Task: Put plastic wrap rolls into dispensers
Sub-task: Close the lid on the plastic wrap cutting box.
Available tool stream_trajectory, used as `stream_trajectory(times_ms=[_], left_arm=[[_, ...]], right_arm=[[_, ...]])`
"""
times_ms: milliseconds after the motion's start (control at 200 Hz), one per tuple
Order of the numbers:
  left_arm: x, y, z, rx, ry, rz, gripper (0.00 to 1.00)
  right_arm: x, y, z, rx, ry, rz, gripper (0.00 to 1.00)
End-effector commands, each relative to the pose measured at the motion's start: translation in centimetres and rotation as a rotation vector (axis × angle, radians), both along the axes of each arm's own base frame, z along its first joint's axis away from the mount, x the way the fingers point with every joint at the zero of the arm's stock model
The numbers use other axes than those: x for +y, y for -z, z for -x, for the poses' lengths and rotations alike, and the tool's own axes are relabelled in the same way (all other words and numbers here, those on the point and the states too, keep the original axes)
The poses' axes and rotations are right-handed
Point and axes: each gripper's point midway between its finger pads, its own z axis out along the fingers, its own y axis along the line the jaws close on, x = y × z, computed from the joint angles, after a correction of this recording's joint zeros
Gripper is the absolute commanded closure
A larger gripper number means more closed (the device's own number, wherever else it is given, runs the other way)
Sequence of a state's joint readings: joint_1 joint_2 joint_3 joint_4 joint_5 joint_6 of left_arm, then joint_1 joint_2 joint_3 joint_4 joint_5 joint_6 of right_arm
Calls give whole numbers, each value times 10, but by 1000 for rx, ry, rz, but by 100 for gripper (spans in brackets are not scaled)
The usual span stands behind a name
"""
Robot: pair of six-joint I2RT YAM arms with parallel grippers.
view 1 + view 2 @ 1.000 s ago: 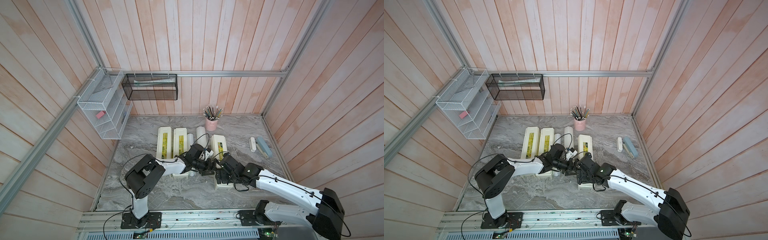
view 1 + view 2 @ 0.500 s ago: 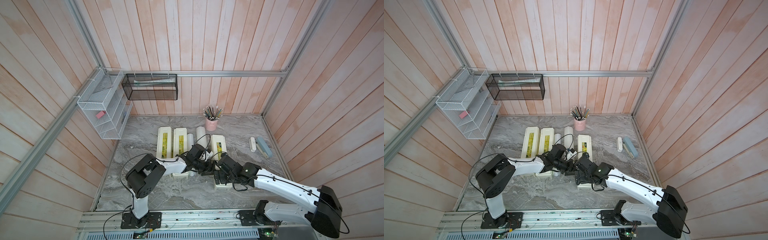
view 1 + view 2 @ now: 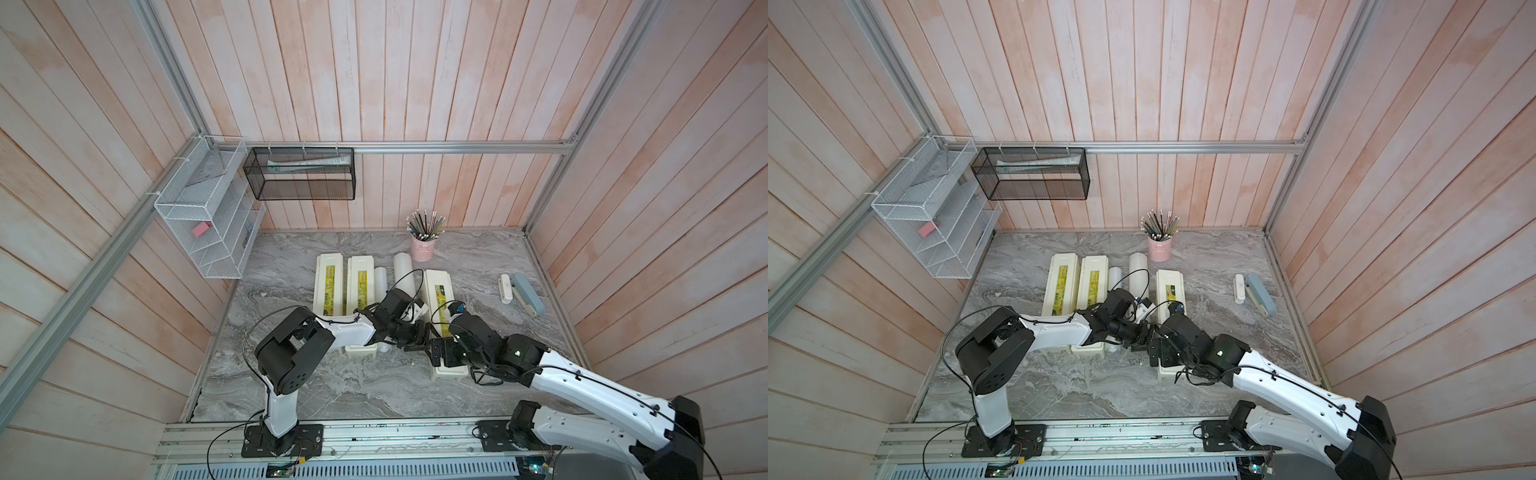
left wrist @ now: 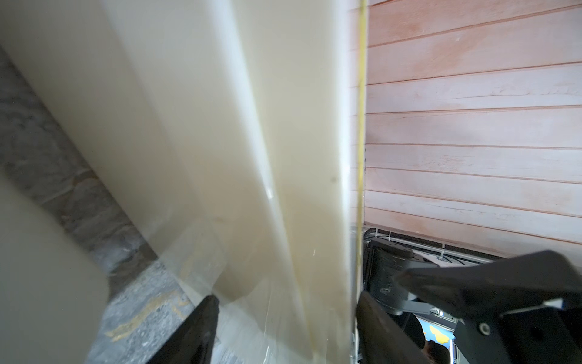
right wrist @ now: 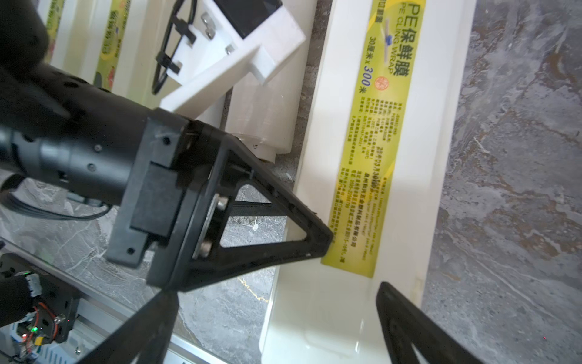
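Observation:
Three cream dispensers lie side by side with lids down: the left (image 3: 328,284), the middle (image 3: 360,284) and the right dispenser (image 3: 436,286). Between the middle and right ones lie a thin plastic wrap roll (image 3: 380,277) and a thicker roll (image 3: 402,268). My left gripper (image 4: 288,294) reaches across the rolls. Its jaws stand on either side of the right dispenser's (image 4: 189,126) long left edge, one fingertip (image 5: 324,236) on the yellow label. I cannot tell whether they press it. My right gripper (image 5: 277,290) hangs open over that dispenser's near end (image 5: 315,315).
A pink pencil cup (image 3: 424,249) stands at the back. A grey-blue stapler-like object (image 3: 528,295) and a small white piece (image 3: 505,289) lie at the right. White wire shelves (image 3: 208,232) and a black mesh basket (image 3: 299,178) hang on the walls. The two wrists are very close together.
My left gripper's jaws have narrowed around the right dispenser's edge. My right gripper has risen slightly over the dispenser's near end and stays wide open.

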State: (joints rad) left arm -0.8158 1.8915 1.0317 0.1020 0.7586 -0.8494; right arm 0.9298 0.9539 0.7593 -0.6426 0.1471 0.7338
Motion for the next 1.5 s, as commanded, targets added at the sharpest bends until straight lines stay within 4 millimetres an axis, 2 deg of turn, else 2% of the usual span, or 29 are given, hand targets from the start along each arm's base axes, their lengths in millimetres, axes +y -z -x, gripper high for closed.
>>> stream_trajectory(times_ms=[0, 100, 360, 725, 795, 880, 1020, 1225, 1490], left_arm=[[25, 59, 16, 119, -22, -191, 30], [25, 59, 15, 116, -22, -194, 30], [24, 56, 12, 111, -18, -179, 32], [18, 45, 11, 84, 12, -132, 33], [17, 44, 9, 83, 16, -129, 38], [16, 44, 9, 85, 15, -127, 38], [16, 45, 9, 87, 16, -123, 38], [16, 46, 10, 93, 8, -116, 41], [11, 54, 14, 114, 8, -111, 42]], right_arm=[[-19, 2, -4, 3, 92, -4, 2], [-37, 3, -7, 20, 169, -29, 2], [-55, 18, -7, 45, 206, -169, 9], [-45, 41, -4, 99, 185, -352, 15], [-44, 45, -4, 112, 191, -380, 15], [-40, 50, -1, 130, 186, -411, 16], [-41, 59, 3, 151, 191, -420, 16], [-37, 56, 5, 143, 181, -463, 21], [-38, 80, 9, 201, 169, -398, 26]])
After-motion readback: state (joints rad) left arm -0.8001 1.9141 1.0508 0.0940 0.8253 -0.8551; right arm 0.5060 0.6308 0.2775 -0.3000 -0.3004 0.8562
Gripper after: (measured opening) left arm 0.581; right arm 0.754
